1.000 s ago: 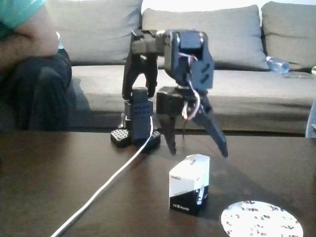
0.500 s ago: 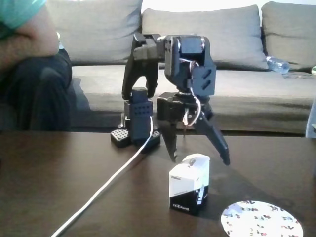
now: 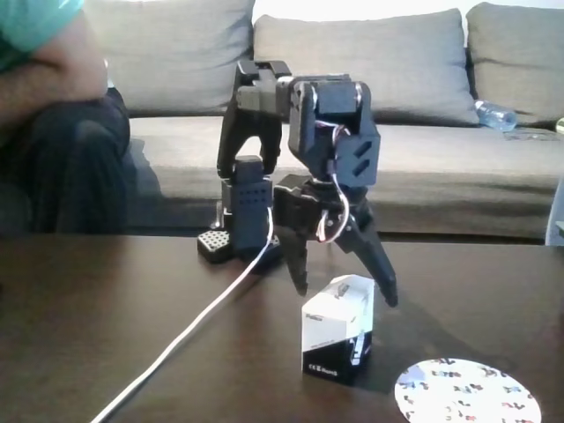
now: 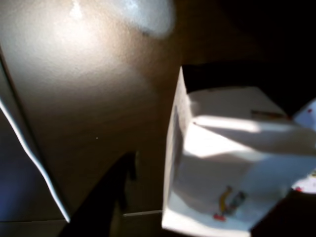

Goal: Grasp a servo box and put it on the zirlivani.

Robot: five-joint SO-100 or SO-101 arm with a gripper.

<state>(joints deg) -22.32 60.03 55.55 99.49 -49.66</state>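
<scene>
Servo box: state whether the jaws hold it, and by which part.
Nothing is held. The gripper stands open behind the servo box in the fixed view, jaws spread apart and clear of its sides; the box rests on the table.

The tool [image 3: 345, 293] hangs with its two fingers spread wide, tips just above and behind the servo box [image 3: 337, 329], one on each side. Below it, to the right, the zirlivani [image 3: 466, 392] lies flat on the dark worktop [image 3: 106, 317], apart from the box.
</scene>
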